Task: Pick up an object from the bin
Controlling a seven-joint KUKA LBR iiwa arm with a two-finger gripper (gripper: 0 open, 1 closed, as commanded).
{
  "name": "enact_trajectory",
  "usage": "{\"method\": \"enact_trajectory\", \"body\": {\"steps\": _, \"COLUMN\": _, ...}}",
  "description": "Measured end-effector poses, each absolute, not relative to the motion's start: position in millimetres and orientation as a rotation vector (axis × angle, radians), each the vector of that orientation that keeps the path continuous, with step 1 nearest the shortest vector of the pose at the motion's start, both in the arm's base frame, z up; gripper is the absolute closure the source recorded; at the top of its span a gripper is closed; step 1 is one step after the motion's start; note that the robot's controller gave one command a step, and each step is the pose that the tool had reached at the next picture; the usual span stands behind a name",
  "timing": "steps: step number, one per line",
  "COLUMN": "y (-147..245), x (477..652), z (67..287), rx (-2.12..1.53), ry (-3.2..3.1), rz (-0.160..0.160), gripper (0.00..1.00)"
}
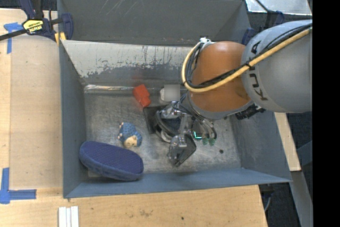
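Observation:
My gripper [180, 152] hangs low near the bin's front wall, right of the middle, with its dark tip close to the floor. Just behind it, on its left, a black object [153, 119] lies partly hidden under the wrist. A small red block [141, 95] sits further back, with a white cylinder [170, 93] to its right, half covered by the arm. To the gripper's left lies a little blue and tan figure [129, 134]. I see nothing held at the gripper's tip.
A large dark blue oval pad [110, 159] rests in the bin's front left corner. The arm and its orange cover hide the bin's back right part. Bare floor shows along the back left.

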State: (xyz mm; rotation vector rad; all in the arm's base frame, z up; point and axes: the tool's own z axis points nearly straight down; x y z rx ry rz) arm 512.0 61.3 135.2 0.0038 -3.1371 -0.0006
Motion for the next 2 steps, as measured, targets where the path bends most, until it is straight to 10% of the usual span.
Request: {"method": "enact_trajectory", "body": {"steps": 2, "y": 45.2, "x": 522.0, "z": 112.0, "rx": -0.519, "ry": -3.135, "rz": -0.019, "gripper": 0.00}}
